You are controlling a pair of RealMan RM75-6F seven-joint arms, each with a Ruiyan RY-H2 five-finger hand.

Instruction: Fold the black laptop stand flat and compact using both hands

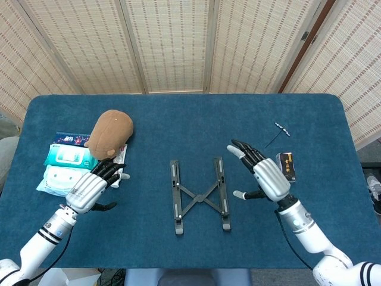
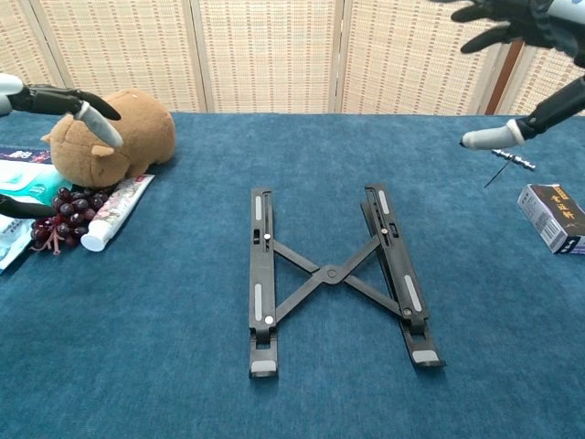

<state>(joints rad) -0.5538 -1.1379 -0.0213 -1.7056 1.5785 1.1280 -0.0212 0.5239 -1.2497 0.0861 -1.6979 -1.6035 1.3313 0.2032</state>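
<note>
Lying flat on the blue table point(image 1: 196, 125) between the two hands, the black laptop stand point(image 1: 200, 195) looks collapsed but with rails still apart, so squeezing it compact remains, while the right hand point(image 1: 264, 175) and left hand point(image 1: 90, 189) hover spread, empty.

A brown plush toy point(image 1: 109, 133) is seen at the left of the blue table point(image 1: 190, 119), with wipe packs point(image 1: 65, 170), grapes point(image 2: 62, 216) and a tube point(image 2: 117, 213) beside it. At the right, a small black box point(image 1: 286, 167) is set near a thin metal tool point(image 1: 278, 133).
</note>
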